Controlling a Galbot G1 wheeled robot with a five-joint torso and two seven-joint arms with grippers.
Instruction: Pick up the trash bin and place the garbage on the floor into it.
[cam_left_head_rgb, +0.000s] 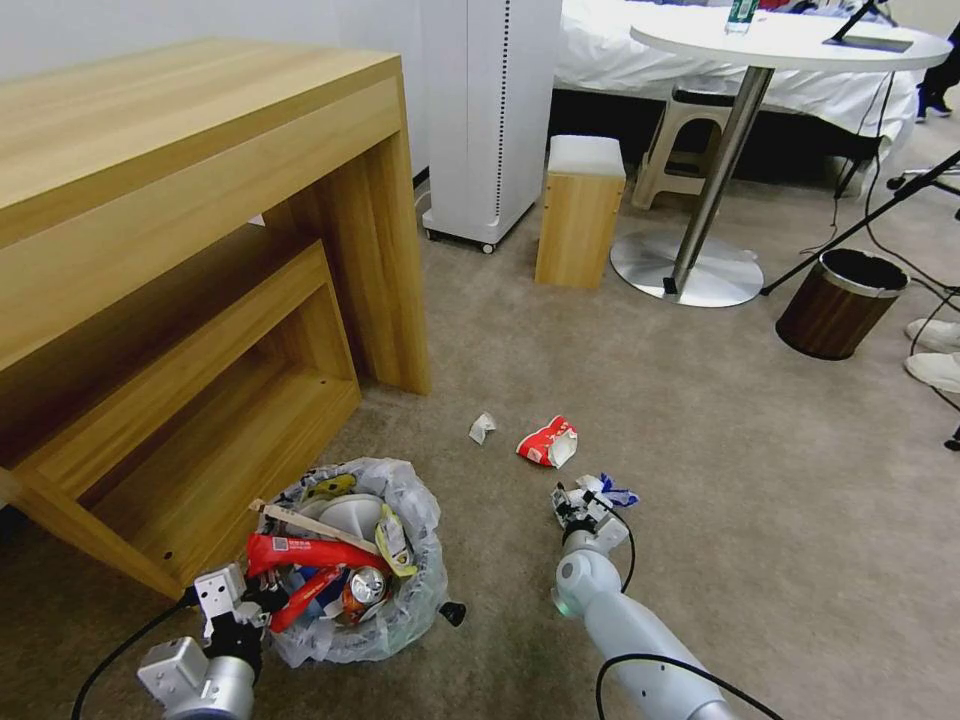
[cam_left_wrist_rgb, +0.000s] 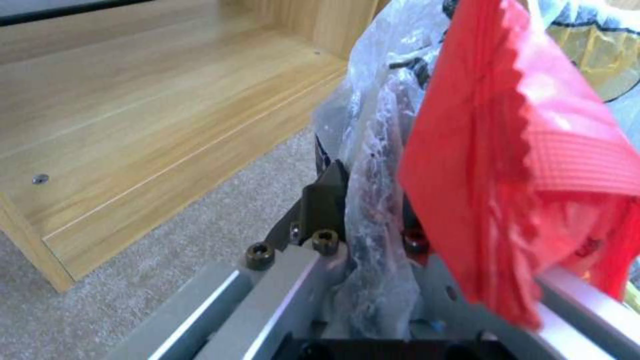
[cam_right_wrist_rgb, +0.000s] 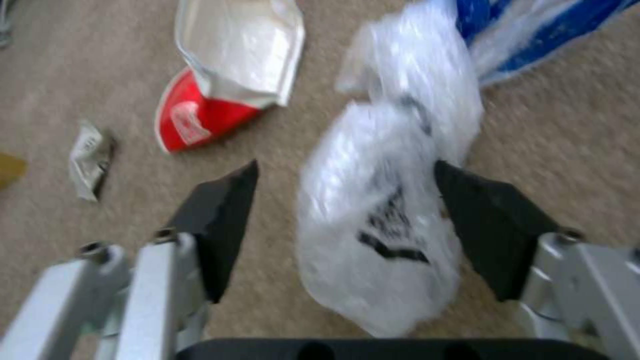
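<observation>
- The trash bin (cam_left_head_rgb: 385, 610) sits low and left of centre in the head view, on the floor (cam_left_head_rgb: 620, 400) beside the wooden desk (cam_left_head_rgb: 200, 250). Its plastic liner (cam_left_wrist_rgb: 373, 150) is thin, crinkly and probably slippery, so a firm hold likely needs the stiff rim behind it.
- The left gripper (cam_left_head_rgb: 245, 600) is at the bin's near-left rim, its jaws pinched on the liner alone.
- The bin looks nearly full — a long red wrapper (cam_left_head_rgb: 310, 550), a crushed can (cam_left_head_rgb: 366, 585), a wooden stick (cam_left_head_rgb: 320, 524) and a white slipper (cam_left_head_rgb: 350, 510) are heaped inside. It seems light, though top-loaded.
- The right gripper (cam_right_wrist_rgb: 347, 200), low and centre in the head view, has its jaws spread to either side of a crumpled white plastic bag (cam_right_wrist_rgb: 387, 210) on the carpet — soft, near weightless, best squeezed at its bunched middle.
- Just beyond lie a blue-and-white wrapper (cam_right_wrist_rgb: 520, 40), a red-and-white packet (cam_left_head_rgb: 548, 442) and a small paper scrap (cam_left_head_rgb: 482, 427).
</observation>
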